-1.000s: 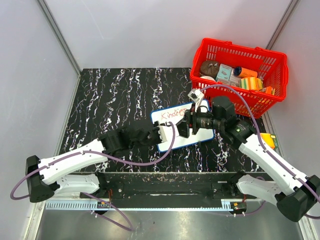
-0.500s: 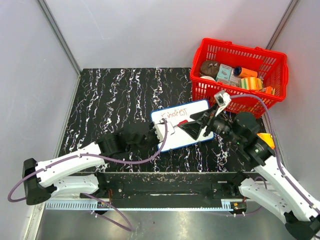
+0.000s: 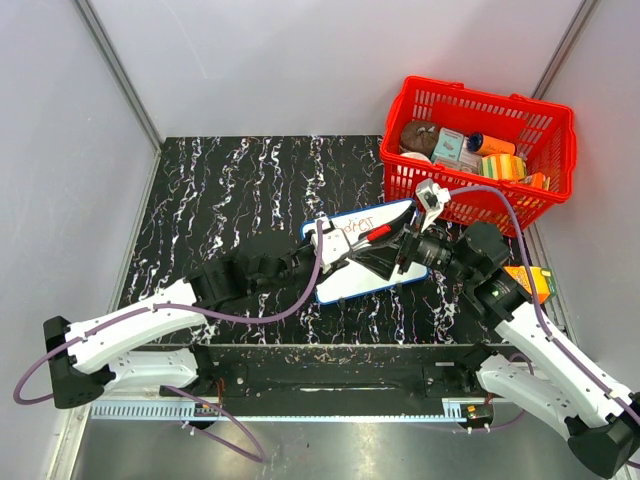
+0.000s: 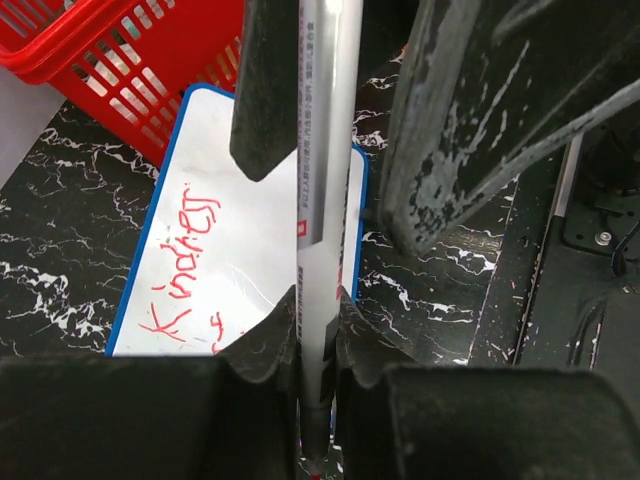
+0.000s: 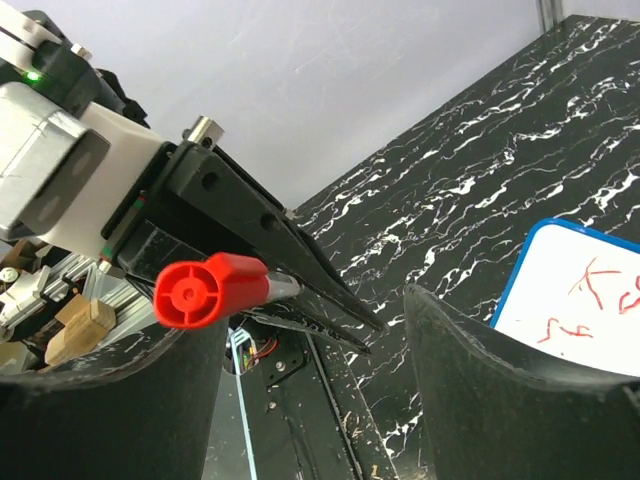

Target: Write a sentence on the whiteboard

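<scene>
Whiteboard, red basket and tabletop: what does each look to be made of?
The whiteboard looks like a smooth, slightly glossy coated sheet with a faint sheen, in a thin blue frame, probably plastic. The red basket looks like moulded plastic: uniform colour, open lattice walls. The tabletop shows a black marble pattern with white veins; whether it is stone or printed laminate cannot be told.

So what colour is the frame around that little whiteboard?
Blue, a thin line running all round the whiteboard. It shows clearest in the left wrist view.
</scene>
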